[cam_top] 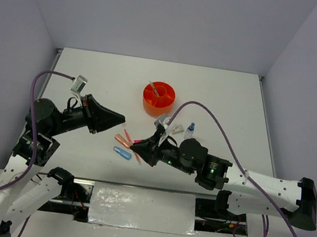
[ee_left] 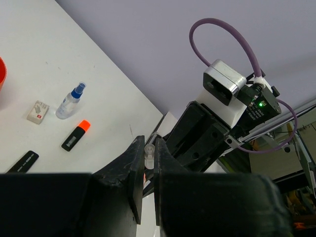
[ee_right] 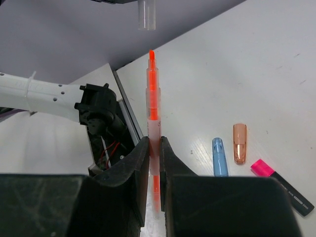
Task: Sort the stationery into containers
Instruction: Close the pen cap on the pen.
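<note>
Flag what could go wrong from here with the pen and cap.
1. The clear cap is pinched only at the tips of the left gripper; a push could pop it out.
2. In the right wrist view the cap sits slightly off the line of the pen; its tip may catch the rim.
3. The right gripper holds the thin pen near its middle; it could pivot.

orange tub [cam_top: 158, 97], blue capsule [ee_right: 219, 157], peach capsule [ee_right: 239, 143], and a seemingly clear cap [ee_right: 146, 15].

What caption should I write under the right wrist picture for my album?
Right gripper pinches an uncapped orange pen below a clear cap, blue capsule and orange capsule on the table.
</note>
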Controlling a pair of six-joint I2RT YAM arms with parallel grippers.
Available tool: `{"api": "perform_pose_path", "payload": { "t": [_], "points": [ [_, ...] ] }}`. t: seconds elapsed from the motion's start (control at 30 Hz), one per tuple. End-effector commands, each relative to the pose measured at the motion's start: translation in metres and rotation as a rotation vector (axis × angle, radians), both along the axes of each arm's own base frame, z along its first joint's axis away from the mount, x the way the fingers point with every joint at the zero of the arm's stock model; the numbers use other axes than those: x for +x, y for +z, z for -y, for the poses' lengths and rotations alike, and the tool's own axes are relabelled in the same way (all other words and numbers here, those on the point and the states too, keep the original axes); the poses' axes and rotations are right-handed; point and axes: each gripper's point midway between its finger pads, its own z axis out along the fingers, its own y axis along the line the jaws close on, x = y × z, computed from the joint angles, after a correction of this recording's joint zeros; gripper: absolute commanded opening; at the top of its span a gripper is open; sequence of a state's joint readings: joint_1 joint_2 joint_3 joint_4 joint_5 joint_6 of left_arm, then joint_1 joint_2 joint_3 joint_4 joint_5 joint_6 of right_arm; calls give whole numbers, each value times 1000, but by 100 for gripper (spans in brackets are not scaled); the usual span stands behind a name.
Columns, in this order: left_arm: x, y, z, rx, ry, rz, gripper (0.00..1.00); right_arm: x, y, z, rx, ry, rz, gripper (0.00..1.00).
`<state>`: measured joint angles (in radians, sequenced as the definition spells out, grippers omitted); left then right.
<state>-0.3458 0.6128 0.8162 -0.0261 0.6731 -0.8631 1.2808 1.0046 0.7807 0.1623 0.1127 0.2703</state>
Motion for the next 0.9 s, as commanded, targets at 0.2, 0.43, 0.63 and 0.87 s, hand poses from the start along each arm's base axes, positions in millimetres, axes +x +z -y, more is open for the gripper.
{"api": "perform_pose_path", "payload": {
  "t": [0.2, 0.43, 0.63, 0.87],
  "points": [
    [0, -1, 5, 10, -35, 40, 0, 4, 38, 0, 75, -11, 39, 0],
    [-4, -3, 8, -7, -73, 45, 0, 9, 39, 2, 80, -36, 35, 0],
    [-2, -2, 5, 4, -45, 50, 0, 10, 38, 2, 77, -31, 37, 0],
    [3, 2, 2, -1, -5, 51, 0, 6, 24, -2, 43, -3, 21, 0]
  ]
}}
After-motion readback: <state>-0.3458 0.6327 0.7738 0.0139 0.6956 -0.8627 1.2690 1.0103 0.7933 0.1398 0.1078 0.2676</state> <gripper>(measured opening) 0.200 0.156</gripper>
